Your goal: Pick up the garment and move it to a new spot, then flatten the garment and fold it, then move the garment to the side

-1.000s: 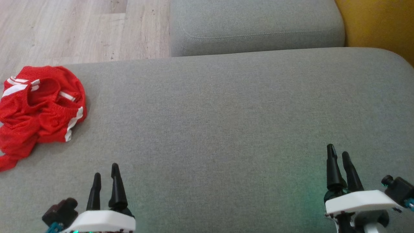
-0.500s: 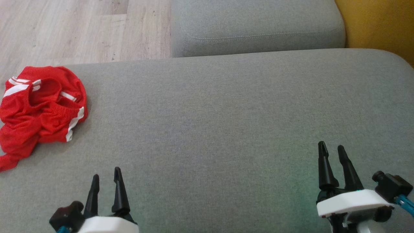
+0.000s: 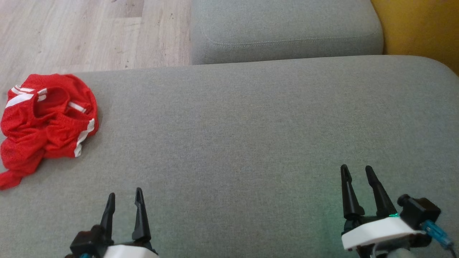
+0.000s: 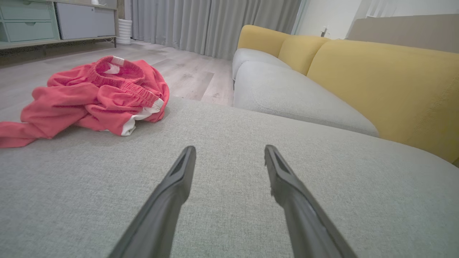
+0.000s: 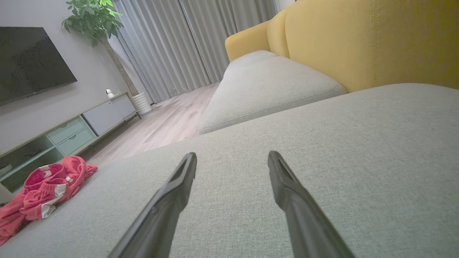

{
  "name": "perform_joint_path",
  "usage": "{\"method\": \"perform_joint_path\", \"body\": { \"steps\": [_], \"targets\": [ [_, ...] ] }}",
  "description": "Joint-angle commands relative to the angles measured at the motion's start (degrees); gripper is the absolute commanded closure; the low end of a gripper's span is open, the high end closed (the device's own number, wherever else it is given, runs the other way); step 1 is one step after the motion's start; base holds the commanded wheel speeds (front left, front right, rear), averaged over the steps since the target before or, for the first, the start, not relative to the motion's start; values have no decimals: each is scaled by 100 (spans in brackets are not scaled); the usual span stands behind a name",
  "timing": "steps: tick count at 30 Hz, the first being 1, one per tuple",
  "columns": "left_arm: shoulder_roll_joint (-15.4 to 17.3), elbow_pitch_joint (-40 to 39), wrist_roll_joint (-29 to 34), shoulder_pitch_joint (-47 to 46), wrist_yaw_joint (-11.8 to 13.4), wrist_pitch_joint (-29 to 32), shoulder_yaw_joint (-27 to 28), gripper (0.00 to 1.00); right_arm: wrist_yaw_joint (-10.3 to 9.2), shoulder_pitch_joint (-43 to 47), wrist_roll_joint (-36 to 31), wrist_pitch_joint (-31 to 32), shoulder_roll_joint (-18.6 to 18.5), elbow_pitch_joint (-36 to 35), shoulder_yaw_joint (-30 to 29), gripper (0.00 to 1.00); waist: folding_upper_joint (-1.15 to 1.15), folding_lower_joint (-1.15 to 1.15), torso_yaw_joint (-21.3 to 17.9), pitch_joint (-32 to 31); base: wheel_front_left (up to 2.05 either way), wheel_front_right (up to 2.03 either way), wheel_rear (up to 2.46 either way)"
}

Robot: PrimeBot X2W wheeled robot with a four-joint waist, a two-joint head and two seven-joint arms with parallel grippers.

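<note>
The garment point(image 3: 45, 123) is a crumpled red mesh piece with white stripes, lying at the far left edge of the grey sofa cushion point(image 3: 251, 125). It also appears in the left wrist view as the garment point(image 4: 96, 95) and small in the right wrist view as the garment point(image 5: 45, 190). My left gripper point(image 3: 124, 193) hovers open over the cushion's near edge, well short of the garment and to its right. My right gripper point(image 3: 355, 170) stands open at the lower right, far from it. Nothing is between either pair of fingers.
A second grey seat cushion point(image 3: 283, 28) lies beyond the first. Yellow sofa backrest point(image 3: 419, 25) runs along the right. Wood floor point(image 3: 89, 32) lies past the cushion's far left edge. A low media cabinet point(image 5: 71, 129), television and potted plant stand across the room.
Both grippers have drawn back toward the bottom of the head view and shifted slightly, the right one leftward. They stay open. The garment has not been touched.
</note>
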Motion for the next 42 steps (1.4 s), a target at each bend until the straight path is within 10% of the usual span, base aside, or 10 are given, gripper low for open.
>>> {"method": "perform_joint_path", "body": {
  "steps": [1,23,42],
  "targets": [
    [55,-174,207,-162,68,-107,78,0,37,-163,-213,-109,-51,-169,143,0,0,0,0,-5,0,0,0],
    [41,-68,1266,-5,267,-380,-95,0,45,-138,-1668,-481,-62,-127,382,0,0,0,9,-72,0,0,0],
    [102,-37,1106,64,291,-326,-127,0,45,-104,-1645,-482,-62,-42,429,0,0,0,16,-95,0,0,0]
  ]
}}
